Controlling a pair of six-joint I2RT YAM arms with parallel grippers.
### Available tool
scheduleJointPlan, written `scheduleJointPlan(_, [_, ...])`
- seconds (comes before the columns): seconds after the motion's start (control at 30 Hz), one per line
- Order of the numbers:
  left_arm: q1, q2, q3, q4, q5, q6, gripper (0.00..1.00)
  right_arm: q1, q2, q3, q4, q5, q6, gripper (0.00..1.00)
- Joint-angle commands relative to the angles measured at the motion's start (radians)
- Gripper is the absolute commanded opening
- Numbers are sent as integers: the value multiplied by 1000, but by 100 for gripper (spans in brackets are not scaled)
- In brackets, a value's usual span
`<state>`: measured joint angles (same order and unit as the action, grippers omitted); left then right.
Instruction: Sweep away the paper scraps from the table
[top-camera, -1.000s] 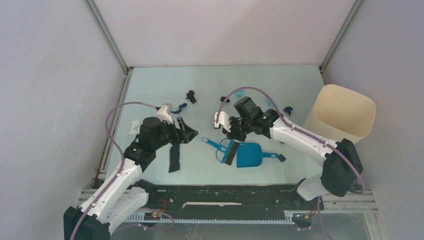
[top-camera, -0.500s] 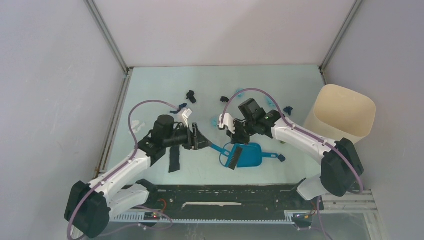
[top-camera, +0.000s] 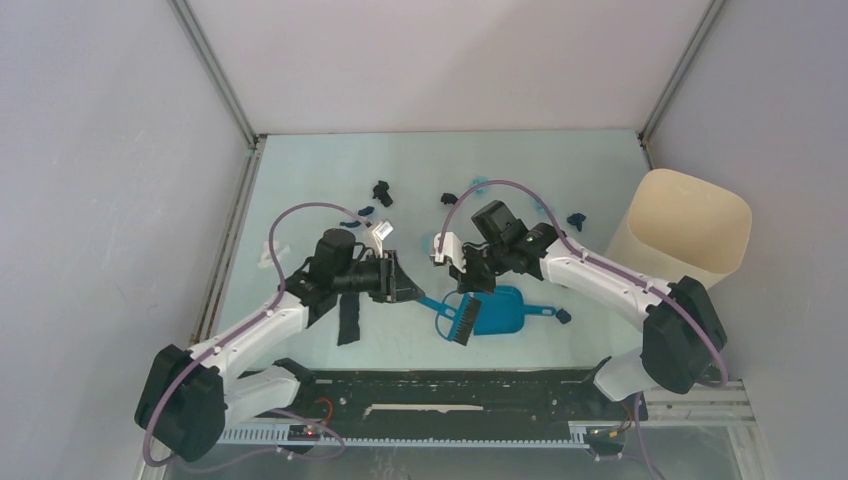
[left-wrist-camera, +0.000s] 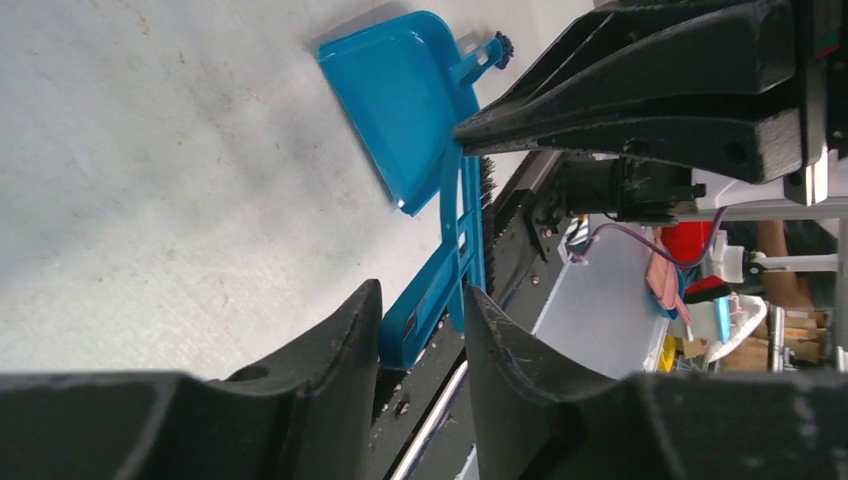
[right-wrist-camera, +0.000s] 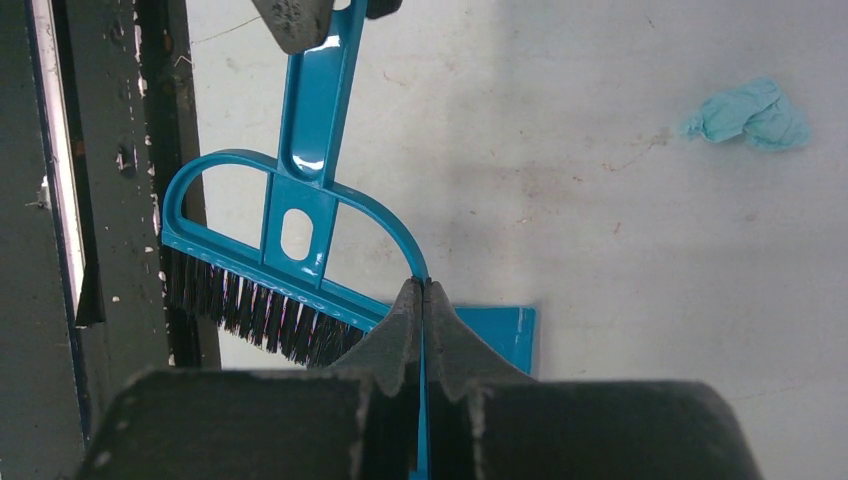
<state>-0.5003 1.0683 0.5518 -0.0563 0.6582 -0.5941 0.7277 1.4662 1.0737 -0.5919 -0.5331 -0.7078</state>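
The paper scraps (top-camera: 381, 192) lie scattered on the desk's (top-camera: 300, 170) far half, beyond the brush (top-camera: 458, 322). The left end effector (left-wrist-camera: 420, 290) straddles its handle, unclenched; it should centre, then clamp firmly. The right end effector (right-wrist-camera: 422, 285) pinches the brush's curved loop.

Left gripper (left-wrist-camera: 422, 300): fingers straddle the handle end of the blue brush (left-wrist-camera: 452, 250); contact unclear. Blue dustpan (left-wrist-camera: 395, 100) on the pale table (left-wrist-camera: 150, 180) just beyond, with the brush bristles at its edge.
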Motion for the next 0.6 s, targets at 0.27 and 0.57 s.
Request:
scheduleJointPlan(0.27, [-6,32,19,52,81,-16,29,30,18,9,31,19,-2,0])
scheduleJointPlan(0.57, [-13,55,20,41,100,-5,11,30,25,9,36,42,-4,0])
